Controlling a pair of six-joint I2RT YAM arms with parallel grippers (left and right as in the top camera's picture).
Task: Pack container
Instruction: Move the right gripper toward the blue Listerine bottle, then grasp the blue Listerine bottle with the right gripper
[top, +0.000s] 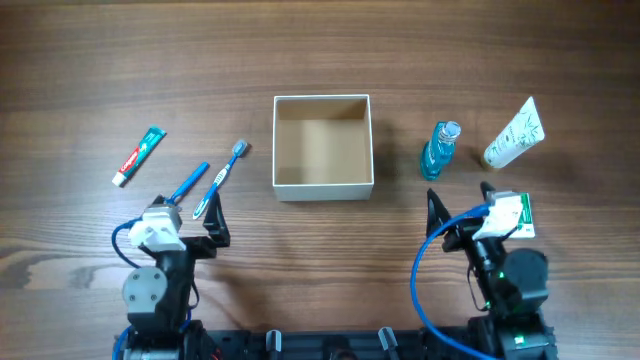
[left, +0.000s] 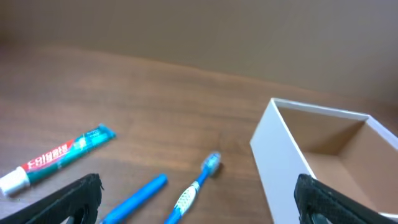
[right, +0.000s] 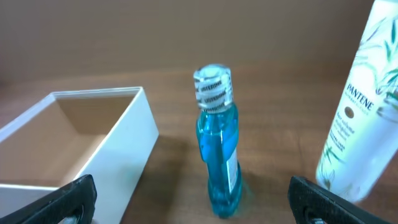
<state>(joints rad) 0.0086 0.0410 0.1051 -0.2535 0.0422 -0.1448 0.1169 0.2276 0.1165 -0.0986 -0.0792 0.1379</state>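
Brown wood-grain tabletop (top: 80, 60) runs under everything, dark and streaked. Nearest your left arm, to the left of the square white-walled container with the tan cardboard inside (top: 322, 145), lie a slim blue stick-shaped item (top: 188, 184), whose kind you cannot tell, and a blue-and-white toothbrush (top: 221, 178). They lie side by side, both slanted, far ends leaning toward the container. Further left of the container, well apart from it, lies a small green, white and red toothpaste tube (top: 138, 156).

The container sits upright at mid-table, open top up, touching none of the other items. Near its right wall stands a clear bottle of blue liquid with a printed seal on its cap (top: 438, 152), squarely ahead of your right arm. Farther right of the container is a white Pantene tube with a green leaf print (top: 514, 134), rising taller than the bottle in the right wrist view.

Your left pincer (top: 187, 208) is spread wide, grips nothing and touches nothing. Its black fingers (left: 78, 196) frame the stick and brush. Your right pincer (top: 460, 195) gapes just as wide, also with nothing in it. It sits on the near side of the bottle, its fingers (right: 68, 199) bracketing the container's corner and the bottle.

You can see that the container's walls are thin, flat and matte. The bottle is glossy and narrow, and the toothbrush head is blue.
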